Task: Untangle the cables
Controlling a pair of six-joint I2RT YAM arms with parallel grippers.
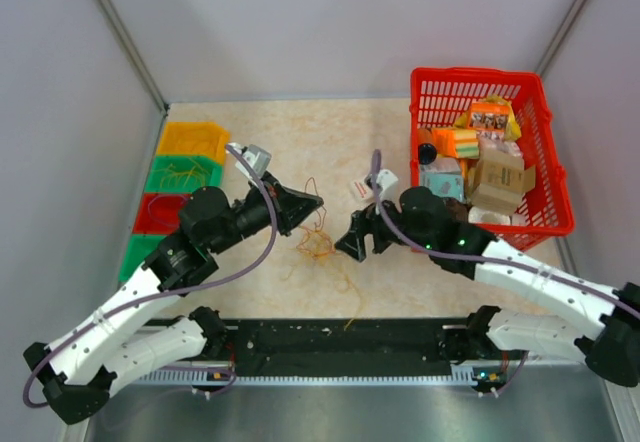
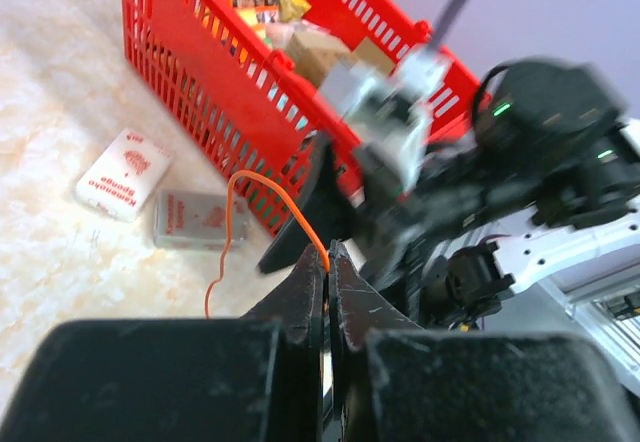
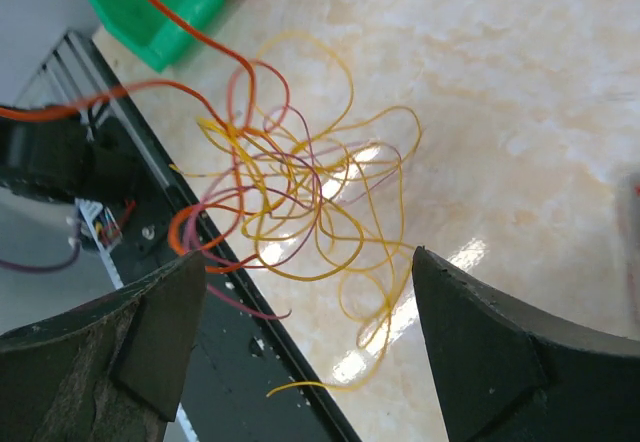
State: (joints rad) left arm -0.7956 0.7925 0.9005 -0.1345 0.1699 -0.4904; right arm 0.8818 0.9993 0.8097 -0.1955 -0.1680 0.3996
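The cables (image 1: 316,245) lie in a loose tangle of thin yellow, orange and reddish strands on the table between the two arms. My left gripper (image 1: 318,202) is shut on one orange cable (image 2: 270,187), which arcs up out of its closed tips (image 2: 327,257). In the right wrist view the cables (image 3: 300,192) spread just beyond my right gripper (image 3: 309,255), whose jaws stand wide apart with nothing gripped. In the top view that right gripper (image 1: 345,247) sits at the tangle's right side.
A red basket (image 1: 545,152) full of packages stands at the back right. Orange (image 1: 190,140), green (image 1: 183,174) and red (image 1: 155,212) bins line the left edge. Two small sponge packets (image 2: 122,174) lie near the basket. A black rail (image 1: 340,337) runs along the near edge.
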